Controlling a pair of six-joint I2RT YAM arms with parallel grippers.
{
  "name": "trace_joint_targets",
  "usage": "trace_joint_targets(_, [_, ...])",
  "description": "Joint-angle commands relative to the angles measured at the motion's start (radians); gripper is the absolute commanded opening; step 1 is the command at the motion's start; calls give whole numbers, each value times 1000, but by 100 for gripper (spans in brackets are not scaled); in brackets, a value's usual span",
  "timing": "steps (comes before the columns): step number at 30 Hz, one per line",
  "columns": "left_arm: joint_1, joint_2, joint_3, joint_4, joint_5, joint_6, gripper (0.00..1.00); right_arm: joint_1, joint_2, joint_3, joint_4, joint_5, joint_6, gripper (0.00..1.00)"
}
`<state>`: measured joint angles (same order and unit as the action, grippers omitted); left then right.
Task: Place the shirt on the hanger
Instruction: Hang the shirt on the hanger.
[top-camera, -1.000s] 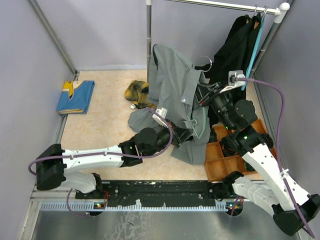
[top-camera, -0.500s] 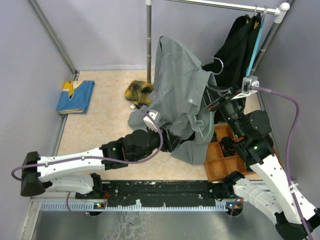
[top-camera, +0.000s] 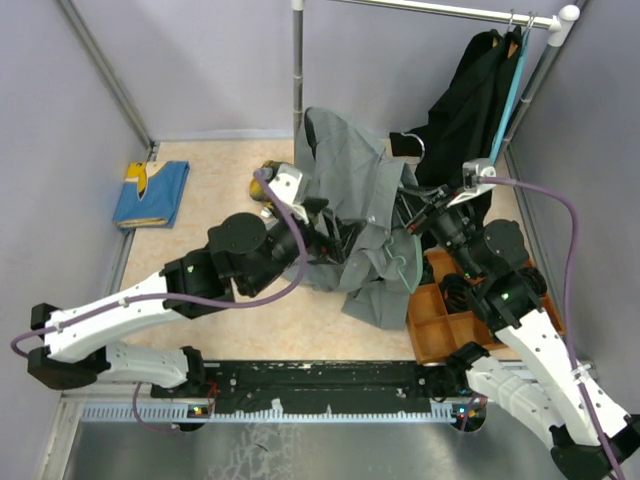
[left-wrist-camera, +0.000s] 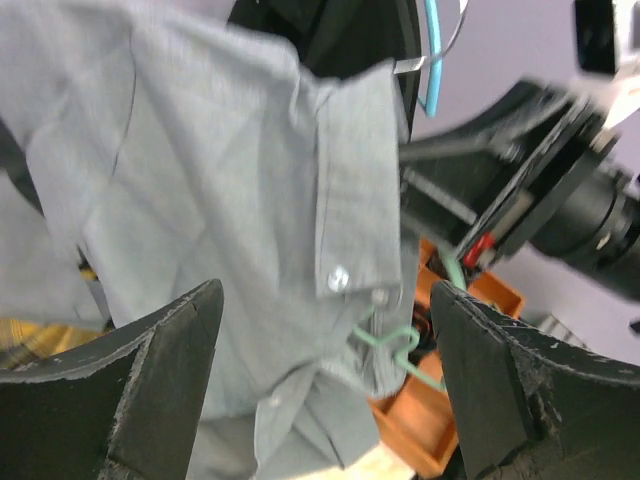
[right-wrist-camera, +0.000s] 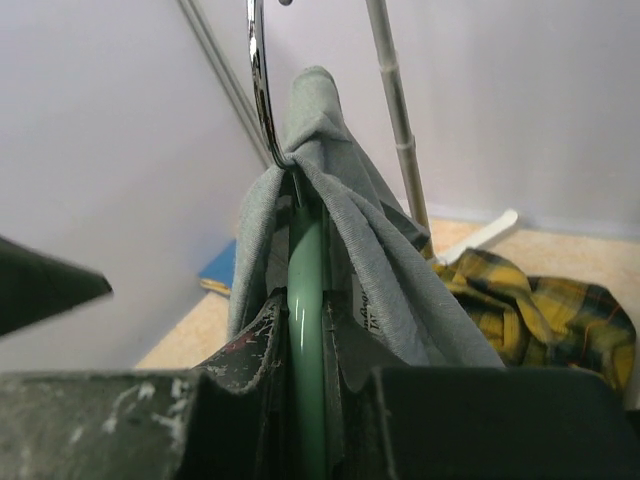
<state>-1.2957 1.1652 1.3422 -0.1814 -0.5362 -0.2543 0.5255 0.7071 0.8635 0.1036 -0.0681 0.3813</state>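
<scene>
The grey shirt hangs draped over the pale green hanger, whose metal hook sticks up behind the collar. My right gripper is shut on the hanger just below the hook, with shirt cloth falling on both sides of it. My left gripper stands open just in front of the shirt's left side. In the left wrist view the left gripper faces the buttoned shirt with nothing between its jaws, and a piece of the hanger pokes out below the cloth.
A yellow plaid garment lies on the floor behind the left wrist, and a blue garment at the far left. An orange tray sits at the right. Black clothes and a teal hanger hang from the rail; its upright pole stands behind.
My left gripper has lifted and moved slightly to the left, and is now opening. The right gripper keeps its hold on the hanger, shifted slightly.
</scene>
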Motion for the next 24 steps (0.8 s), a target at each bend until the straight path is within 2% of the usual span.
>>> trace_joint_targets(1, [-6,137,158,-88,-62,128,90,-9,-10,0,71,16,44,0])
trace_joint_targets(6, [-8,300,305,-168,-73,147,92,-6,0,-3,77,22,54,0])
trace_joint_targets(11, [-14,370,340,-195,-125,151,91,-8,0,-1,80,29,46,0])
trace_joint_targets(19, [-16,346,284,-182,-189,127,83,-7,3,-7,94,27,46,0])
trace_joint_targets(24, [-17,240,165,-93,-155,115,83,-7,3,-8,92,40,41,0])
